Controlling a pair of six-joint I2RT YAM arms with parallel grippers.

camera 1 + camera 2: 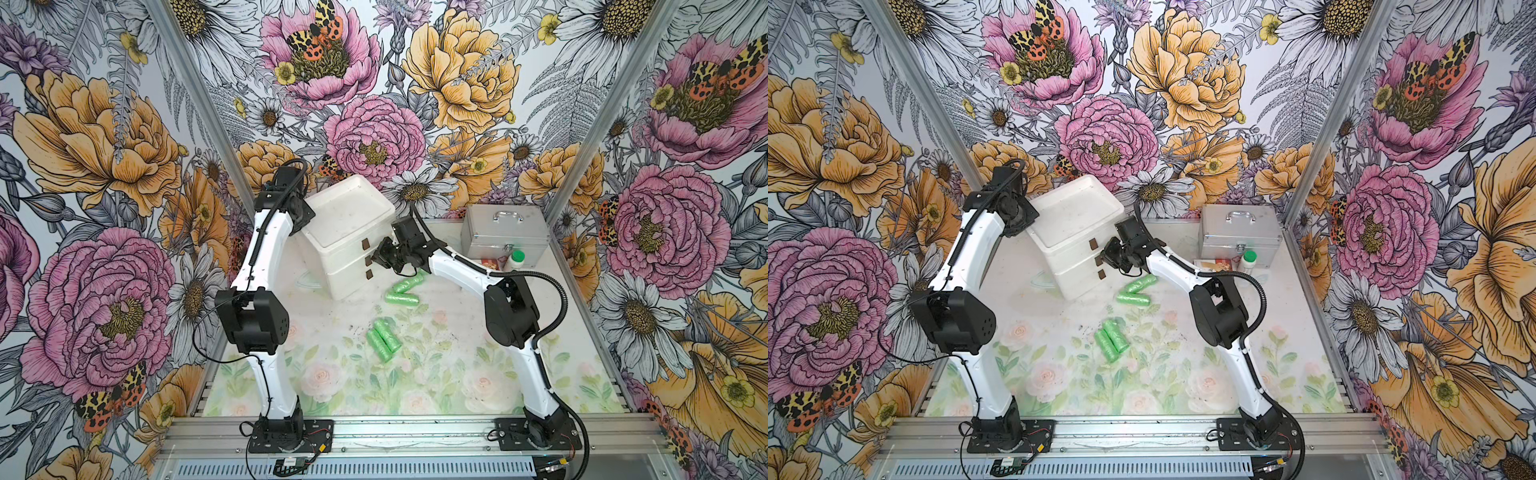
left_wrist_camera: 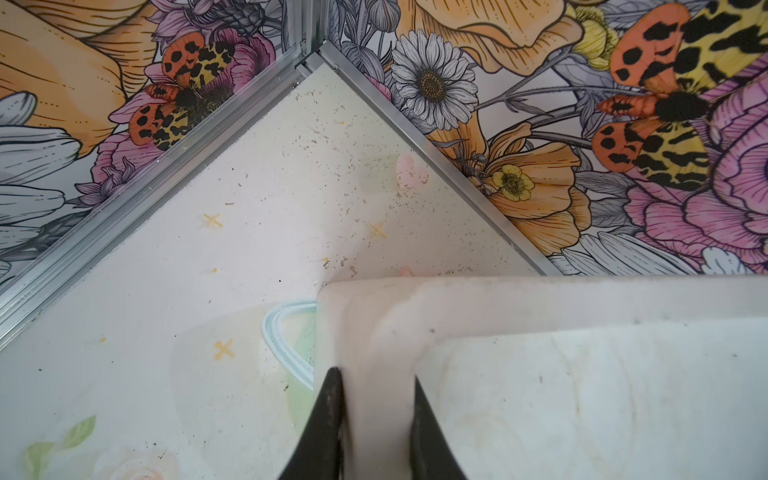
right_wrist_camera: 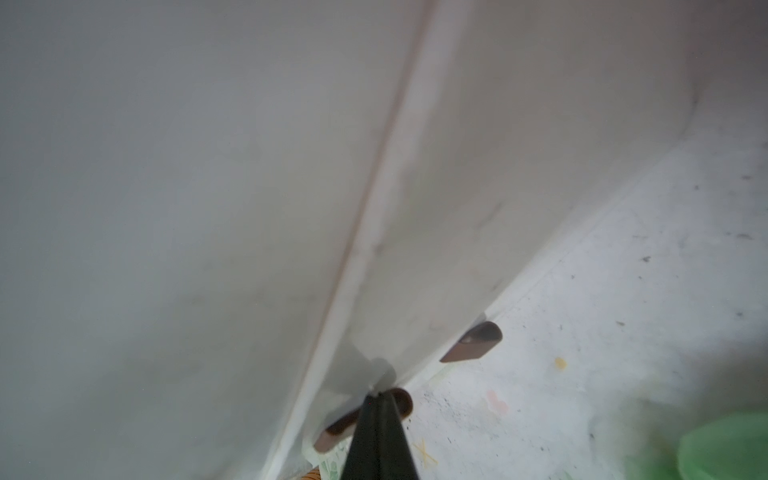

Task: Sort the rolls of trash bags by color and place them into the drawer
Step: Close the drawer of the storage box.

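Blurred, edge-cropped green roll (image 3: 723, 451)

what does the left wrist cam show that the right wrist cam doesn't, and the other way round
Only the left wrist view: the left gripper clamped on the drawer unit at its top rim, the floral walls and the frame corner.
Only the right wrist view: the right gripper shut on a brown handle, a second handle and a blurry green roll.
Both: the white drawer unit and the speckled table.

Right end effector (image 1: 1108, 257) at drawer unit (image 1: 1075, 216) handles — green rolls (image 1: 1111, 340) loose on table (image 1: 1183, 332).
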